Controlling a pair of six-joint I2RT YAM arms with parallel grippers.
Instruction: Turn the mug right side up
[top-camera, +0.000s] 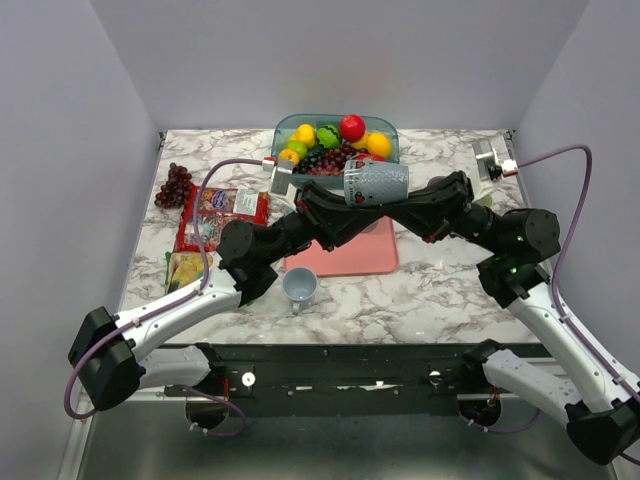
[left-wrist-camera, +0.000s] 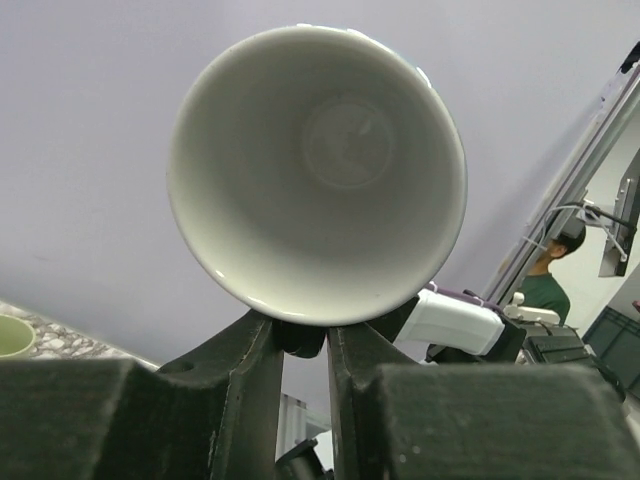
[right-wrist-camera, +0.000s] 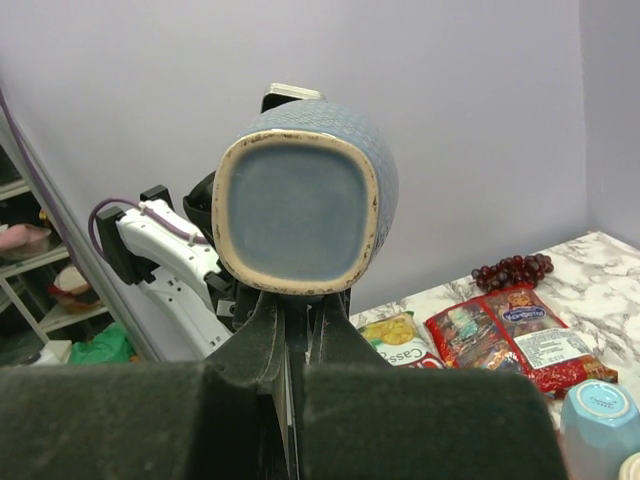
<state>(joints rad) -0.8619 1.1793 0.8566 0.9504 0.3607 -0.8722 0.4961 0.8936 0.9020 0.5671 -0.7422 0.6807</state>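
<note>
A small cup (top-camera: 300, 285) stands upright on the marble surface (top-camera: 430, 290). Beyond it, above a pink board (top-camera: 350, 258), the mug (top-camera: 375, 183) hangs sideways between 2 hands. The left hand (left-wrist-camera: 300, 335) is clenched on its handle, and the right hand (right-wrist-camera: 298, 310) grasps it by the handle too. Behind sits 1 fruit basket (top-camera: 281, 130).

Walls: plain pale lilac-grey panels (top-camera: 350, 60) close off the back and both sides.
Table: white marble-patterned top with grey veins (top-camera: 440, 290); black metal rail (top-camera: 340, 365) along its near edge.
Floor: dull grey surface (top-camera: 300, 455) below the rail.
Beyond the enclosure: cluttered open shelving (right-wrist-camera: 25, 250); slanted silver frame strut (left-wrist-camera: 590, 150).
Light: even, soft shadows.
</note>
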